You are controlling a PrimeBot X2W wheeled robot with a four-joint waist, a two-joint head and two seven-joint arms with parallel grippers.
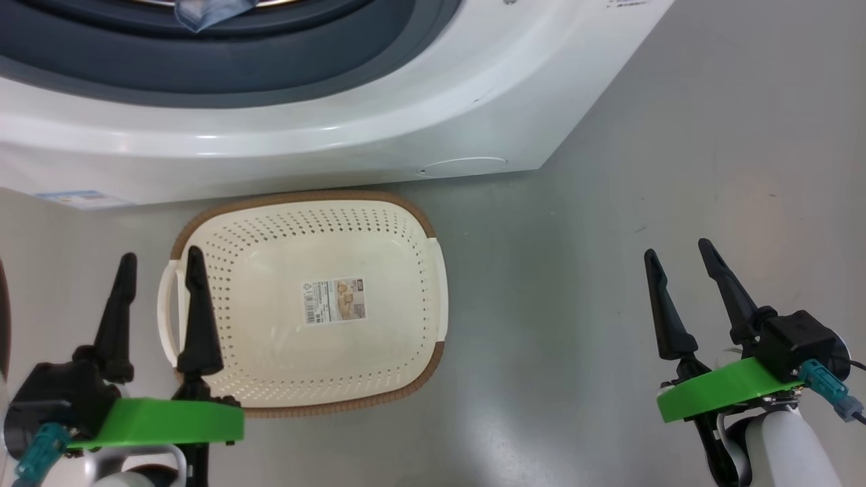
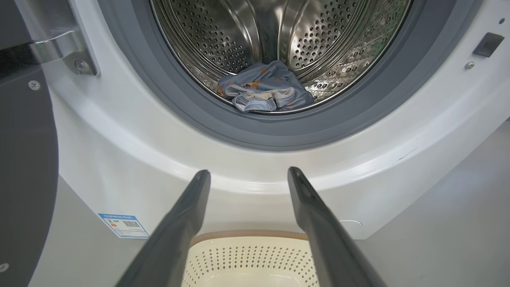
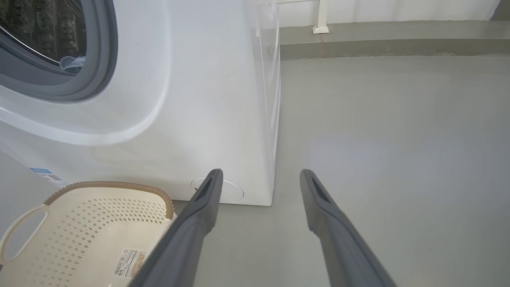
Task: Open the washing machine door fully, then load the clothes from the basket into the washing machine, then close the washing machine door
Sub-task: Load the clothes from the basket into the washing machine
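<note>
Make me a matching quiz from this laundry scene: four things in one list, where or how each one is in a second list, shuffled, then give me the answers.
Column one
1. the clothes
2. the basket
3. the washing machine door
4. the right gripper

Column two
A. jaws apart, above bare floor
B. swung open on its hinge
C. lying in the steel drum
D. empty, in front of the washing machine

Pairs: 1-C, 2-D, 3-B, 4-A
</note>
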